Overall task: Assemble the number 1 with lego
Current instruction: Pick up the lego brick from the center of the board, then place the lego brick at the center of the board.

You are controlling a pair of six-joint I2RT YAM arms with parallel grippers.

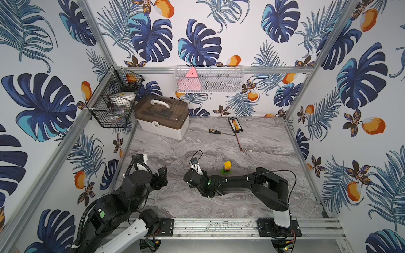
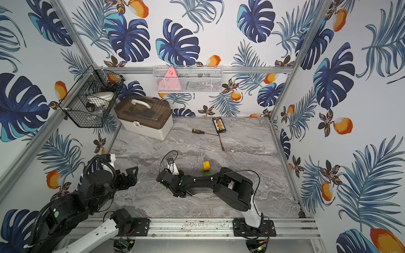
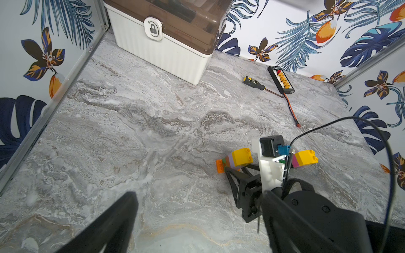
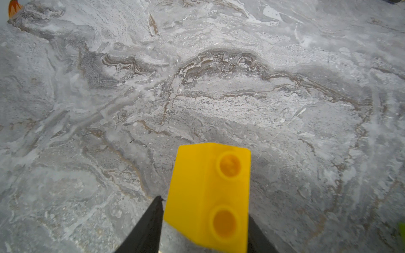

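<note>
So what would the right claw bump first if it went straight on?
Probably the table. The right claw tilts down at bare marble, with nothing else ahead in its wrist view. The yellow brick it is closing on sticks out in front, so that would likely touch first.

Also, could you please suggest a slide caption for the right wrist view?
Right gripper closing on a yellow brick, two studs showing, against the grey marble table.
</note>
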